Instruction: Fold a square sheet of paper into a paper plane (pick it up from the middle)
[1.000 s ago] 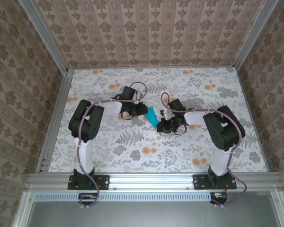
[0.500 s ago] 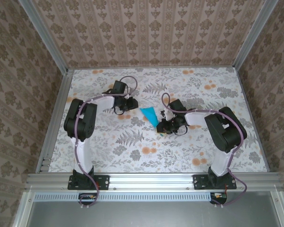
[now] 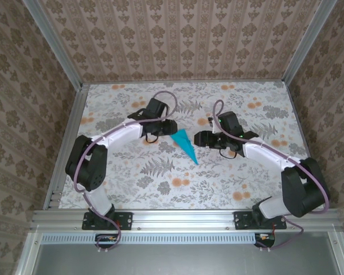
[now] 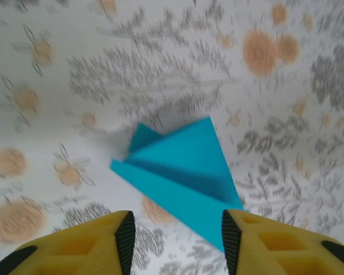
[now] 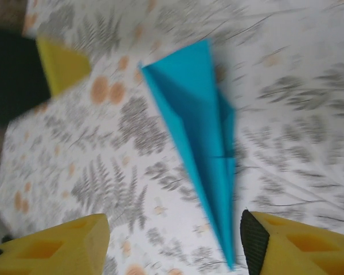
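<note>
Paper plane: the paper plane (image 3: 186,146), a narrow turquoise dart, lies near the middle of the floral tabletop (image 3: 132,177). Its tip points toward the near edge and its wide tail toward the far edge.
Left pincer: the left pincer (image 4: 178,229) is open and holds nothing. It hovers just beside the tail, on the side toward the left edge.
Right pincer: the right pincer (image 5: 175,235) is open and empty. It is close to the plane on the side toward the right edge, but apart from it.
Folds: one flap near the tail looks slightly raised, not pressed flat.
Risk, springing: nothing pins the paper, so the creases may relax and the wings spread.
Risk, nudging: the paper is light, so a finger passing low could slide or turn it. It could also catch the raised flap and undo a fold.
Risk, re-gripping: pinching a single layer would likely crumple it.
</note>
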